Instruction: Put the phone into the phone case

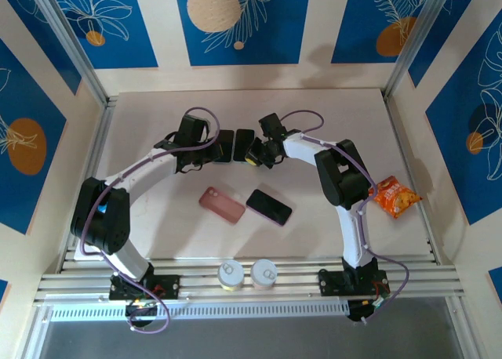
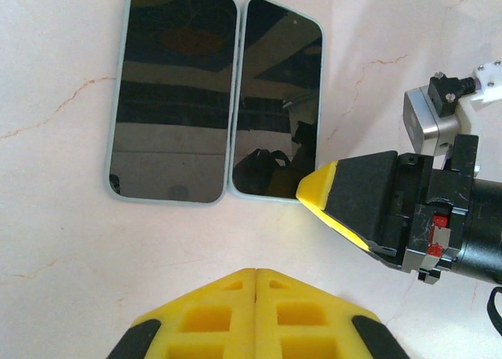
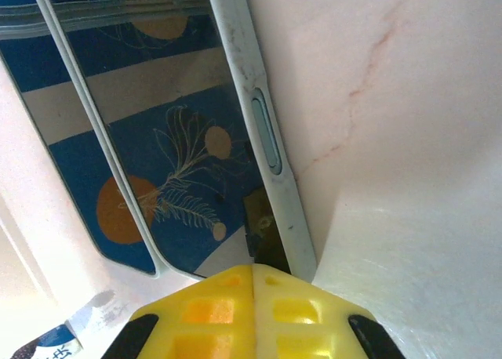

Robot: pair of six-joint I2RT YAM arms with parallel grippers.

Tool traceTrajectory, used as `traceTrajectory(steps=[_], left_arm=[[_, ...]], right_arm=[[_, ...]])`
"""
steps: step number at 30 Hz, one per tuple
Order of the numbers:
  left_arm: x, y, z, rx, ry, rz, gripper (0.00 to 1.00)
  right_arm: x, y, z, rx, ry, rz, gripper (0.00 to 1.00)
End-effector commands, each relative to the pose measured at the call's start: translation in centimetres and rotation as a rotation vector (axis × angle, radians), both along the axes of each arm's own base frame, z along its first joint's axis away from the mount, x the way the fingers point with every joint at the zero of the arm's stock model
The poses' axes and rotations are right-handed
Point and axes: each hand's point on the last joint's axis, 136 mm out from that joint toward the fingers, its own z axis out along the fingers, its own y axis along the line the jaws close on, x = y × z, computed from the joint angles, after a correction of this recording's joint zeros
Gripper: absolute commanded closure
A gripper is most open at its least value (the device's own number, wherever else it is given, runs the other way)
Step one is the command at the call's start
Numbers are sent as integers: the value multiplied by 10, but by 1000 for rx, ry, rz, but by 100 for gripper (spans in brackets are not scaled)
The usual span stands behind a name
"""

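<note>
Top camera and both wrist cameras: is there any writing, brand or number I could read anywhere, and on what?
No text can be read in these pictures.
Orange snack bag: printed front, too small to read.
Left can, right can: tops too small to read.
Left phone, right phone: dark screens with reflections only, no lettering.
Packet corner: blue and white marks, too blurred to read.

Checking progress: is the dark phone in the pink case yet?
Out: the dark phone lies flat beside the pink case, not inside it.
</note>
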Motion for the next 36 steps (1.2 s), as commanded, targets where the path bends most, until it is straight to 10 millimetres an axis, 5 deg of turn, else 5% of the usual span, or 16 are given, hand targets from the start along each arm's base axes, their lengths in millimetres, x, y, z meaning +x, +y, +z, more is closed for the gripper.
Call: traceTrajectory(steps=[1, 11, 18, 23, 31, 36], left_arm=[[-2, 10, 7, 8, -9, 19, 100], [-3, 9, 4, 3, -2, 21, 100], [-9, 7, 2, -17, 5, 13, 100], [-33, 2, -8, -34, 34, -7, 100], [-99, -11, -44, -13, 127, -60, 100], [-128, -7, -51, -19, 141, -68, 100]], right_arm=[[-9, -9, -15, -70, 37, 12, 100], [-17, -23, -6, -93, 6, 23, 100], [-10, -13, 64, -49, -216, 208, 100], [-50, -22, 99, -90, -291, 389, 52], [-148, -71, 52, -504, -165, 689, 21], [-177, -72, 28, -540, -130, 776, 14]])
